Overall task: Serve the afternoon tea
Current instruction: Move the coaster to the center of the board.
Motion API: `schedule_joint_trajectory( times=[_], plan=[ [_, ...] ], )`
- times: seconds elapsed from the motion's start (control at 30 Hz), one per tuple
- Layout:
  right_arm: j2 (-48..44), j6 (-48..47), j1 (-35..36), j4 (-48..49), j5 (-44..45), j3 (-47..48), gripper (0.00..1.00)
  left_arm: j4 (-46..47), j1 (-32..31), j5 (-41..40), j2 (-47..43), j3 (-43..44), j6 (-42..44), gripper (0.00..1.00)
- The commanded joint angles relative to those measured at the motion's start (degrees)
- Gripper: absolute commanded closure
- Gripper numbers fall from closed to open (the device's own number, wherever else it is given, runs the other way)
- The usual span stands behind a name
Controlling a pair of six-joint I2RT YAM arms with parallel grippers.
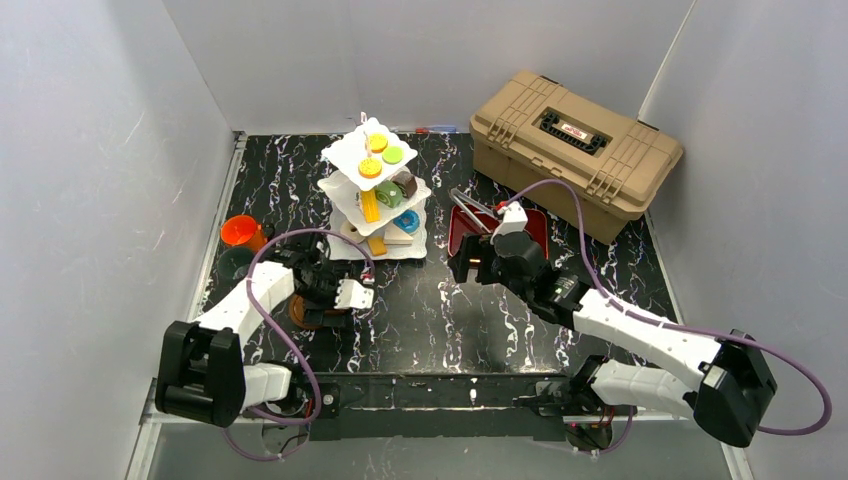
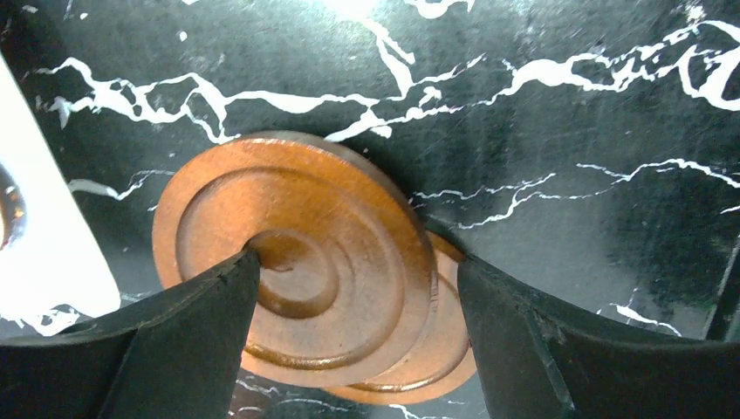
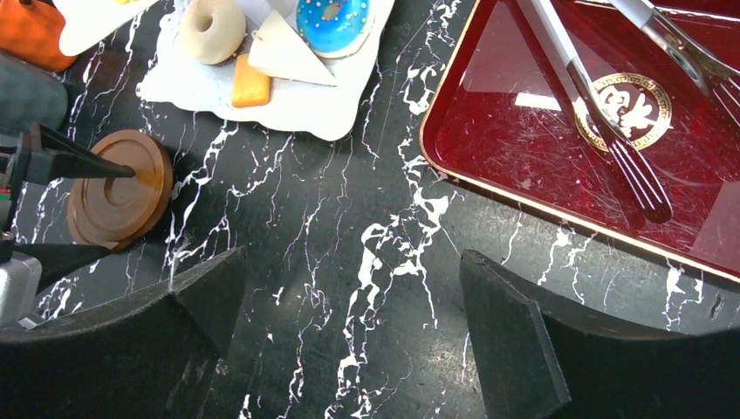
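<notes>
Two stacked brown saucers [image 2: 332, 288] lie on the black marble table, the top one shifted off the lower. My left gripper [image 2: 356, 260] is open astride them: one fingertip [image 2: 247, 262] sits over the top saucer's centre hollow, and the other finger stands just outside its rim. The orange cup [image 1: 240, 232] and the dark cup [image 1: 235, 263] stand to the left. Behind is the white three-tier stand [image 1: 345, 152], loaded with toy pastries. Its bottom plate [image 3: 305, 109] holds a beige donut [image 3: 209, 28] and a blue donut [image 3: 336, 22]. My right gripper [image 3: 351, 257] hangs open over bare table.
A dark red tray [image 3: 524, 140] with metal tongs [image 3: 593, 96] lies right of the stand. The tan toolbox [image 1: 575, 150] fills the back right corner. White walls close in the table on three sides.
</notes>
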Motion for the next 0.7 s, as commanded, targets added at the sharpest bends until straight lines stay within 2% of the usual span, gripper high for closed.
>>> schedule_joint_trajectory(
  times=[0.0, 0.13, 0.23, 0.37, 0.47, 0.67],
  plan=[
    [-2.5, 0.9, 0.2, 1.1, 1.6, -0.7, 0.02, -4.5, -1.7, 2.7, 0.8, 1.8, -3.1, 0.19],
    [-3.4, 0.8, 0.2, 1.0, 1.3, -1.1, 0.02, -13.8, -0.4, 5.5, -3.5, 5.2, -2.1, 0.18],
    [-3.5, 0.8, 0.2, 1.1, 0.9, -1.2, 0.02, -17.8, 4.2, 5.2, -6.1, 5.4, 3.8, 0.16],
    [-4.1, 1.2, 0.2, 1.6, 0.8, -1.8, 0.02, -19.7, 11.3, 3.5, -2.9, 9.0, 7.1, 0.16],
    [-4.6, 1.6, 0.2, 2.1, 1.0, -2.1, 0.03, -14.9, 15.8, 1.2, 1.0, 10.5, 5.0, 0.2],
    [-5.3, 2.3, 0.2, 2.3, 0.6, -2.4, 0.07, 4.3, 15.3, -3.0, 2.8, 2.8, 3.5, 0.31]
  ],
)
